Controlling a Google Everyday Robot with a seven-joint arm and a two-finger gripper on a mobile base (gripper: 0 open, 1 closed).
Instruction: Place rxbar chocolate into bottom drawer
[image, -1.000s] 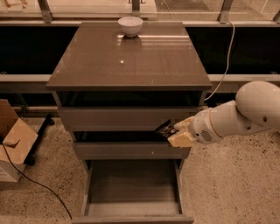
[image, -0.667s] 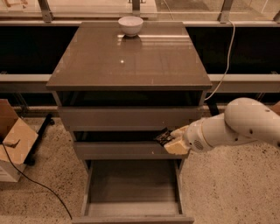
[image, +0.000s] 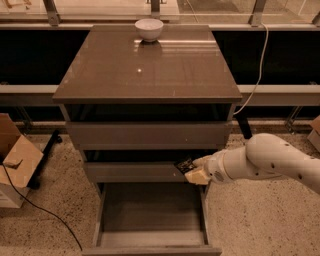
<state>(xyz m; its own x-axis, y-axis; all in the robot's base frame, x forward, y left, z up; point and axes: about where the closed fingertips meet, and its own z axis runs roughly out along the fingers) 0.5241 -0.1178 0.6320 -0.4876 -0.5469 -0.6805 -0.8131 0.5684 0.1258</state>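
My gripper (image: 194, 169) comes in from the right on a white arm and is shut on the rxbar chocolate (image: 184, 164), a small black-wrapped bar sticking out to the left of the fingers. It hangs in front of the middle drawer's right end, above the right rear part of the bottom drawer (image: 150, 235). The bottom drawer is pulled out wide and its grey tray shows nothing inside.
A white bowl (image: 149, 29) stands at the back of the cabinet top (image: 145, 70). A cardboard box (image: 15, 160) and a black cable (image: 45, 212) lie on the floor at left. A white cable (image: 257, 75) hangs at right.
My gripper has moved down with the bar, staying in front of the middle drawer's right end.
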